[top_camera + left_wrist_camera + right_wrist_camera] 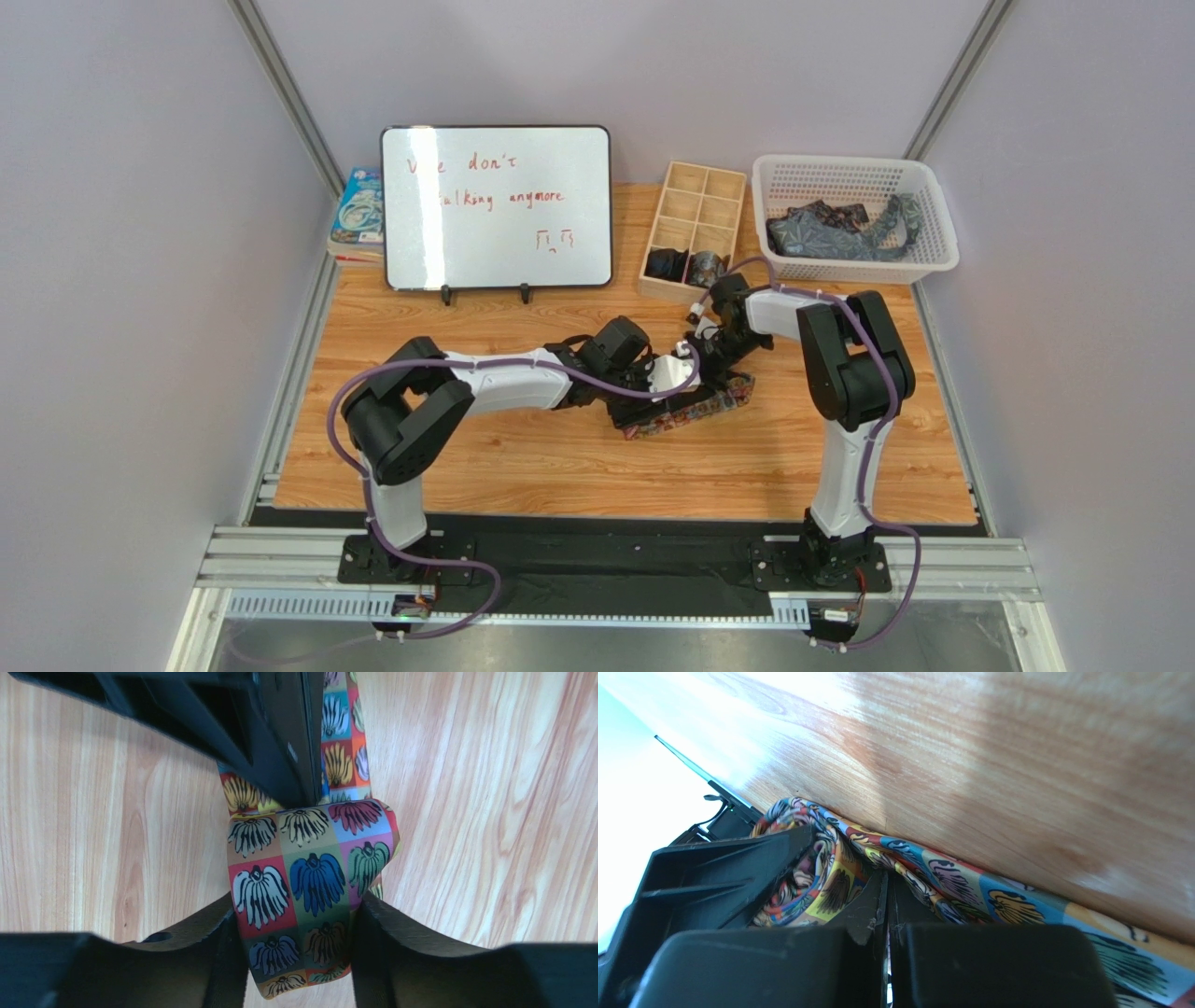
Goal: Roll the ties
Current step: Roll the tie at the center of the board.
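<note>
Around the work: we see a whiteboard (498, 207) with red handwriting standing left of the wooden compartment box (709, 196), with a blue-printed box (361, 210) further left again. A white basket (842, 171) just right of the compartment box holds dark ties (835, 231). Two dark rolled ties (666, 263) sit in the compartments nearest us.
In the way: from above, both wrists crowd the spot in front of the compartment box, and we make out only a strip of the multicoloured tie (687, 409) beneath them.
Tie's place: on the wooden table (561, 462), in front of the compartment box, toward the arm bases.
Tie's axis: its visible length runs across the table, parallel to the front of the compartment box, with its right end slightly nearer that box.
Claw, left: the left gripper (295, 906) stands partly closed, and its fingers (175, 952) press both sides of the tie's rolled-up end.
Claw, right: the right gripper (887, 889) has its jaws pressed together. We cannot tell whether cloth is pinched between them.
Left wrist alone shows: we look along the tie, its near end rolled up, printed with fan-shaped motifs in coloured squares.
Right wrist alone shows: a many-layered roll of tie stands on the tabletop beside its fingers.
</note>
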`<state>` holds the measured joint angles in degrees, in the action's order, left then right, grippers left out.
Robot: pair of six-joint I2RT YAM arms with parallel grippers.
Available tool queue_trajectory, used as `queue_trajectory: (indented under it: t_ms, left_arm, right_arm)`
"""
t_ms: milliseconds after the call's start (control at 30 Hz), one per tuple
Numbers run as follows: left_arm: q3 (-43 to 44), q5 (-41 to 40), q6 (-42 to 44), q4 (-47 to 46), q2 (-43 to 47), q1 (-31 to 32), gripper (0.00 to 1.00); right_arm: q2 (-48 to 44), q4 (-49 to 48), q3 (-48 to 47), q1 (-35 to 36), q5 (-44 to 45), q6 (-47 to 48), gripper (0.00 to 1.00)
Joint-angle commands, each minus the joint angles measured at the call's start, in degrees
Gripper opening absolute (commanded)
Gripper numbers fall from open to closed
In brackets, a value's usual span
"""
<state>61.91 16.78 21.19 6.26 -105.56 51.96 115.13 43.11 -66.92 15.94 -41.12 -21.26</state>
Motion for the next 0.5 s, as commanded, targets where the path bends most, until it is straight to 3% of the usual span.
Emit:
queue_trajectory:
  t_ms: [0,200,333,467]
  left_arm:
    - [-1.3,0.7,3.5,5.3,2.8,-1.9,0.48]
    - [-1.2,7.5,7.5,13.7,5.5,-3.3,0.41]
    - [3.7,9.1,7.2,20.1,1.2,-3.2,0.42]
    - [5.7,9.1,7.3,21.7,-1.5,-3.3,0.43]
  right_arm:
    - [3.2,-2.6,1.9,-0.9,13.3,2.0,0.0]
    - [1.2,-2.9,3.5,-1.7,13.4,2.7,0.0]
    - [-1.8,-4.8,3.9,-2.1,6.3,3.1,0.0]
    - [-8.2,-7.2,3.8,-2.3,-0.4,0.8,0.14]
